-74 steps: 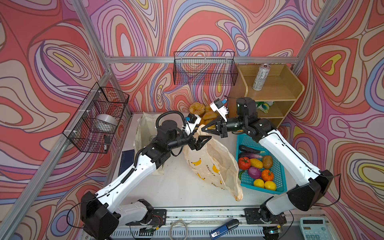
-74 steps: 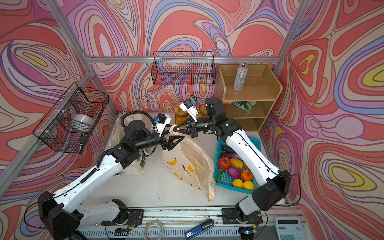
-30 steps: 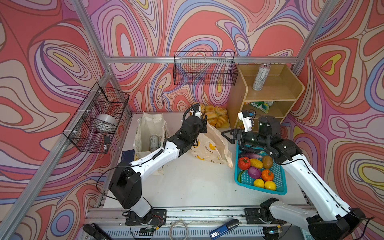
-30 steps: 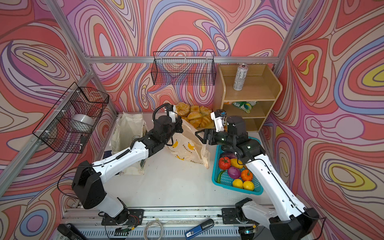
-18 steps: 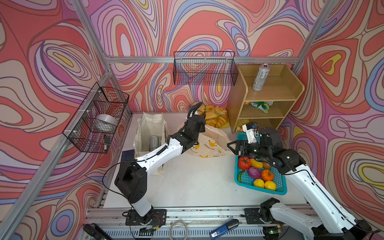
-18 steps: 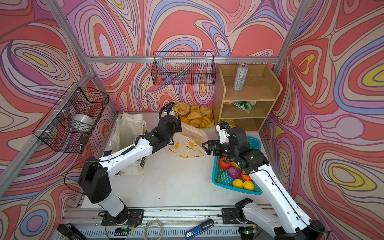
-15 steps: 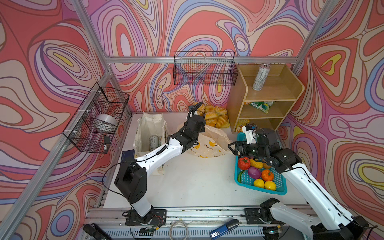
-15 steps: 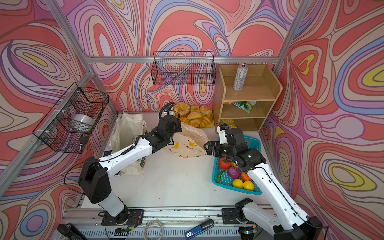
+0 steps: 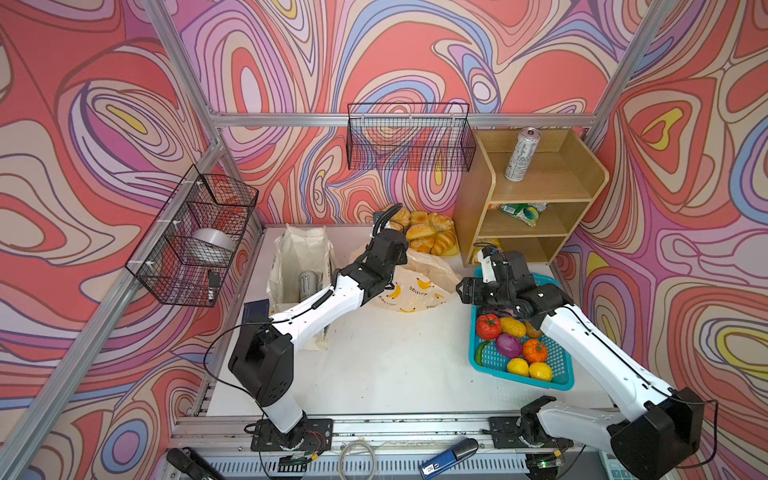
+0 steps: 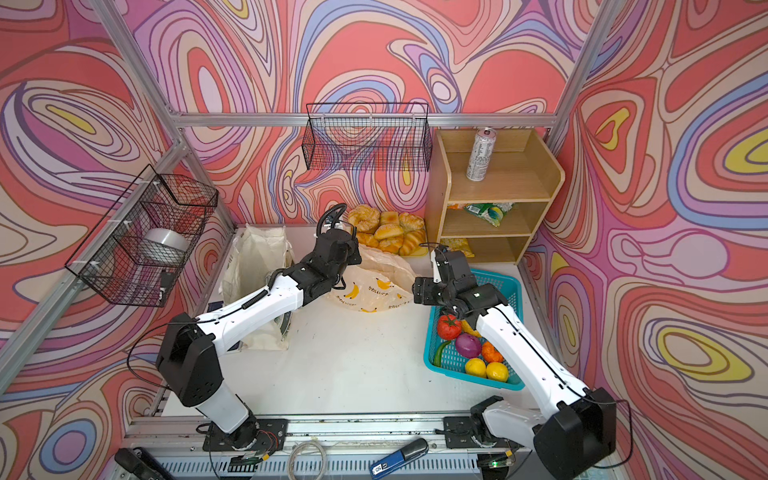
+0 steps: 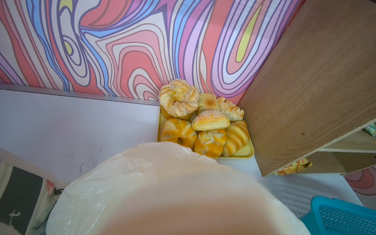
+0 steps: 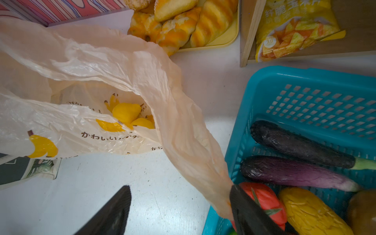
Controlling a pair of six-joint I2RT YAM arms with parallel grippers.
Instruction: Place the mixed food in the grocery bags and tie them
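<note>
Lemons, two, cans, two, left pincer clamping banana bag, right pincer wide.

- Banana-print plastic bag: cream, translucent, crumpled on tabletop centre, mouth lifted open.
- Cloth tote: off-white, stood upright at left, open; second can seen inside.
- White-silver drink can: upright on shelf unit top tier.
- Green snack packet: laid on middle tier.
- Yellow snack packet: laid on bottom tier.
- Two lemons, dark green cucumber: laid in teal basket.
</note>
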